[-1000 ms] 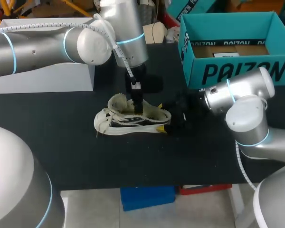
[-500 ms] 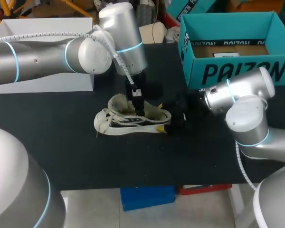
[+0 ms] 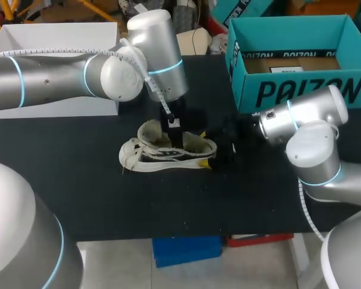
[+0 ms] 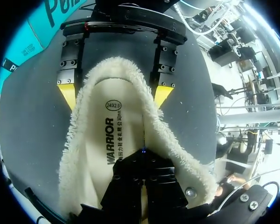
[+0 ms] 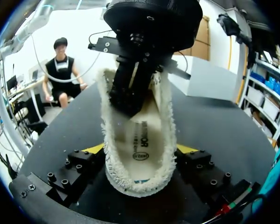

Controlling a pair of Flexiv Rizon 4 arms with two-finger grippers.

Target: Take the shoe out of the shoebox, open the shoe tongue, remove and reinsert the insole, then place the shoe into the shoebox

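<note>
A white shoe (image 3: 165, 153) with a fleece lining lies on its sole on the black table (image 3: 78, 180), toe to the left. My left gripper (image 3: 175, 137) comes down into its opening. In the left wrist view that gripper (image 4: 143, 156) is shut, its black tips resting on the printed insole (image 4: 114, 135). My right gripper (image 3: 205, 149) reaches in from the right and clasps the heel, with a yellow fingertip (image 4: 162, 94) against each side of the collar. In the right wrist view the heel (image 5: 140, 172) sits between that gripper's (image 5: 141, 150) fingers. The teal shoebox (image 3: 301, 90) stands open at the back right.
A white box (image 3: 54, 102) stands at the back left of the table, under my left arm. The shoe's loose laces (image 3: 127, 158) trail off its toe end. Bare black tabletop lies in front of the shoe.
My left arm has shifted a little downward, bringing its gripper deeper inside the shoe. The shoe and my right arm have kept still.
</note>
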